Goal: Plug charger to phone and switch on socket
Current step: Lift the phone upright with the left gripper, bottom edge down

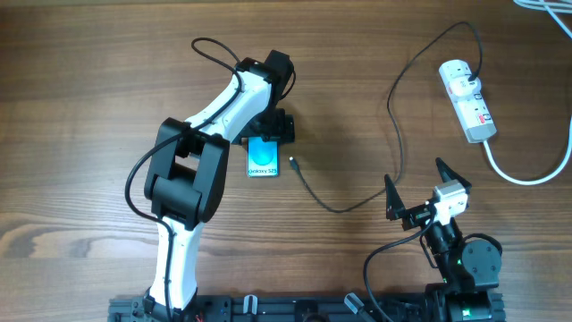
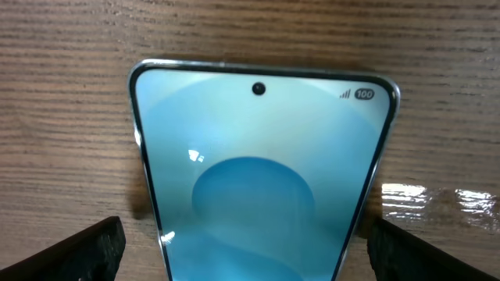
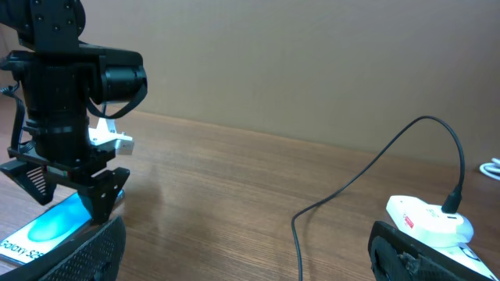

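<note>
The phone [image 1: 262, 159] lies flat on the table, its teal screen up. My left gripper [image 1: 268, 134] is over its far end, open, with a finger on each side of the phone [image 2: 258, 179] and a small gap at both edges. The charger [image 1: 393, 107] runs from the white adapter on the socket [image 1: 467, 98] in a long loop. Its plug tip [image 1: 292, 162] lies loose just right of the phone. My right gripper [image 1: 417, 186] is open and empty above the cable, near the front right. In the right wrist view the cable [image 3: 301, 234] lies between its fingers.
The socket's thick white cord [image 1: 527, 175] curves off the right edge. Another white cable [image 1: 545, 9] crosses the far right corner. In the right wrist view the left arm [image 3: 66, 86] stands over the phone [image 3: 39, 231] and the socket [image 3: 430, 218] is at the right.
</note>
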Controlling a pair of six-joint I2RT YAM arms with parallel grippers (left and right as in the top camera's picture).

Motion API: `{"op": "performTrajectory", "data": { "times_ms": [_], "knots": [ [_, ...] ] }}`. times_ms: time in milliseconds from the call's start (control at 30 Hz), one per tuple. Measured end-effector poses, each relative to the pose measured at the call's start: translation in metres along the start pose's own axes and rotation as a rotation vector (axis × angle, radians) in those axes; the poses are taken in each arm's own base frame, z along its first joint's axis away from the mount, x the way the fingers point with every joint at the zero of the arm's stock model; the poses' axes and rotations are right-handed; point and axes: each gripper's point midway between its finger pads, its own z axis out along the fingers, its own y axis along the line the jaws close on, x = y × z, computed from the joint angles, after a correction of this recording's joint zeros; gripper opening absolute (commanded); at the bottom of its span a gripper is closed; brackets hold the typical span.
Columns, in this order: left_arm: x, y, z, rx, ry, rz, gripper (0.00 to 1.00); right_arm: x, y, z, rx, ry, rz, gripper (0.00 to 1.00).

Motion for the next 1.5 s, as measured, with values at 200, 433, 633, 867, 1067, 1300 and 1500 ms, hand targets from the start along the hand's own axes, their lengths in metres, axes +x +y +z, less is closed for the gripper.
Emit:
{"op": "performTrajectory", "data": {
  "times_ms": [200,433,633,867,1067,1300,1500],
  "knots": [
    [0.0041,0.0002,0.0001,0.002,0.018,-0.001,1.0,0.0,0.0,0.0,0.0,0.0,0.0,1.0],
    [0.0109,0.0035,0.0001,-0.012,0.046,-0.001,0.99,0.0,0.0,0.0,0.0,0.0,0.0,1.0],
    [0.0089,0.0004,0.0009,0.002,0.037,0.006,0.79,0.0,-0.0001,0.0,0.0,0.0,0.0,1.0],
    [0.009,-0.0005,0.001,0.005,0.037,0.005,0.81,0.0,-0.0001,0.0,0.0,0.0,0.0,1.0],
    [0.0084,0.0005,0.0011,0.006,0.037,0.005,0.85,0.0,-0.0001,0.0,0.0,0.0,0.0,1.0],
    [0.0074,0.0017,0.0018,0.034,0.049,0.0,0.82,0.0,0.0,0.0,0.0,0.0,0.0,1.0],
    [0.0065,0.0001,0.0027,0.044,0.046,-0.001,0.82,0.0,0.0,0.0,0.0,0.0,0.0,1.0]
  ]
}}
